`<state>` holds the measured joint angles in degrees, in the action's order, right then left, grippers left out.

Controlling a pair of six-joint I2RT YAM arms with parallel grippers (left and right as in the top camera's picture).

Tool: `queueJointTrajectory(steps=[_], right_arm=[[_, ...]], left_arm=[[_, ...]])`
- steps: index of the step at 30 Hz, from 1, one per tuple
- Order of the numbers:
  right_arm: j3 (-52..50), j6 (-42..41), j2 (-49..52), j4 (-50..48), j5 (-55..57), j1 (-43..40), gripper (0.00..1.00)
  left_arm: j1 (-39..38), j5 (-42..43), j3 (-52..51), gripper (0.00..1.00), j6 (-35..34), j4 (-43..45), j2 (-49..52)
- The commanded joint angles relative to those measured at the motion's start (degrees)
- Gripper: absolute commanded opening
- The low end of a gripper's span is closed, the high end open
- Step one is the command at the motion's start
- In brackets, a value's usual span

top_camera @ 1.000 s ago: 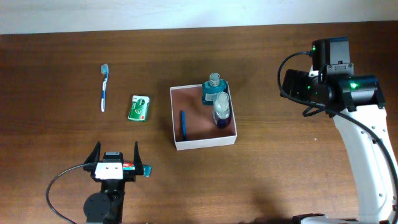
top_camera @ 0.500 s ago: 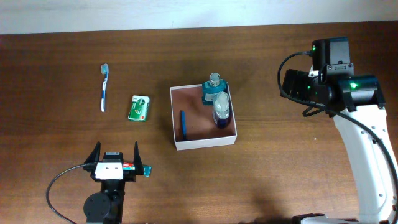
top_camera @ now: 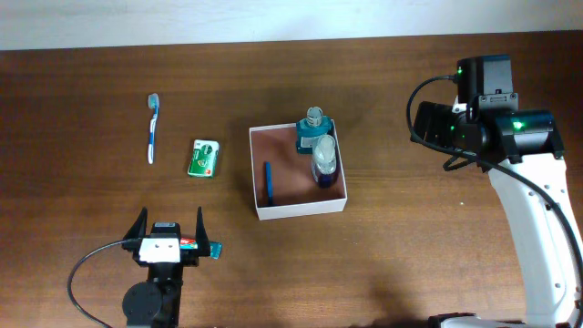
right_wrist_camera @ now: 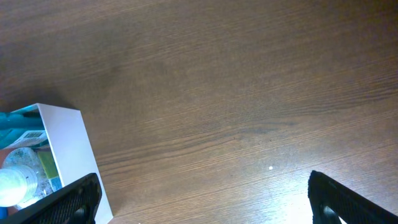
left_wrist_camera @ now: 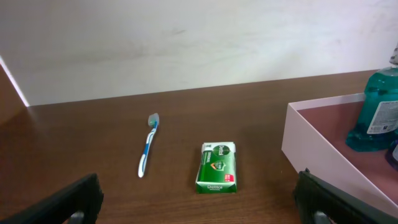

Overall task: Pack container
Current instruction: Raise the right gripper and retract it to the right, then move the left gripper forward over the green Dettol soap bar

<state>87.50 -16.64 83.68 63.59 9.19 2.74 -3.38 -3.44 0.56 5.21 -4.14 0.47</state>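
Note:
The container (top_camera: 300,209), a square white-walled box with a reddish-brown floor, sits mid-table. It holds a teal mouthwash bottle (top_camera: 312,133), a clear blue-capped bottle (top_camera: 324,162) and a small blue stick (top_camera: 270,180). A blue toothbrush (top_camera: 152,128) and a green flat packet (top_camera: 205,157) lie to its left. My left gripper (top_camera: 168,224) is open and empty at the front left, facing the packet (left_wrist_camera: 217,167), the toothbrush (left_wrist_camera: 147,146) and the container wall (left_wrist_camera: 323,149). My right gripper (right_wrist_camera: 205,199) is open and empty, right of the container wall (right_wrist_camera: 65,149).
A small teal and red item (top_camera: 208,246) lies beside the left wrist, partly hidden by it. The right arm (top_camera: 478,123) stands over the table's right side. A pale wall (left_wrist_camera: 199,43) runs behind the table's far edge.

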Motion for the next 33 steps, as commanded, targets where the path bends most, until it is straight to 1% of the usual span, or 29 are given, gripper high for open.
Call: queueJointTrajectory(steps=[1, 3, 8, 11, 13, 14, 18, 20, 23, 25, 28, 30, 33], right_arm=[[-0.09, -0.07, 0.44, 0.09, 0.55, -0.20, 0.98], [-0.09, -0.07, 0.44, 0.09, 0.52, -0.20, 0.98], [-0.09, -0.07, 0.44, 0.09, 0.52, -0.20, 0.98], [-0.09, -0.07, 0.44, 0.09, 0.52, -0.20, 0.98], [-0.09, -0.09, 0.44, 0.09, 0.52, -0.20, 0.98], [-0.09, -0.09, 0.44, 0.09, 0.52, -0.20, 0.98], [-0.09, -0.09, 0.44, 0.09, 0.52, -0.20, 0.98], [-0.09, -0.09, 0.44, 0.09, 0.52, -0.20, 0.98], [-0.09, -0.09, 0.44, 0.09, 0.52, -0.20, 0.98], [-0.09, -0.09, 0.44, 0.09, 0.52, -0.20, 0.98], [-0.09, -0.09, 0.44, 0.09, 0.52, -0.20, 0.98], [-0.09, -0.07, 0.44, 0.09, 0.52, -0.20, 0.98], [-0.09, -0.07, 0.44, 0.09, 0.52, -0.20, 0.98]], left_arm=[[-0.22, -0.48, -0.02, 0.99, 1.11, -0.42, 0.04], [-0.22, -0.48, -0.02, 0.99, 1.14, -0.33, 0.04], [-0.22, -0.20, -0.02, 1.00, 1.07, 4.92, 0.04], [-0.22, 2.60, -0.02, 0.99, 0.92, 2.45, 0.04], [-0.22, 2.19, -0.02, 0.99, 0.92, 2.05, 0.04], [-0.22, 2.89, -0.02, 0.99, 0.90, 2.51, 0.04], [-0.22, 11.21, -0.02, 0.99, 0.92, 7.98, 0.04], [-0.22, 11.41, 0.17, 0.99, 0.90, 11.17, 0.24], [-0.22, 11.41, 3.28, 0.99, -0.17, 10.91, 1.46], [-0.22, 11.41, 6.62, 0.99, -0.66, 9.57, 3.93], [-0.22, 11.13, 14.19, 0.99, -0.66, 6.40, 11.52], [-0.22, 11.15, 20.90, 0.99, -0.63, 2.49, 18.97], [-0.22, 11.23, 32.96, 0.99, -0.59, -6.19, 33.14]])
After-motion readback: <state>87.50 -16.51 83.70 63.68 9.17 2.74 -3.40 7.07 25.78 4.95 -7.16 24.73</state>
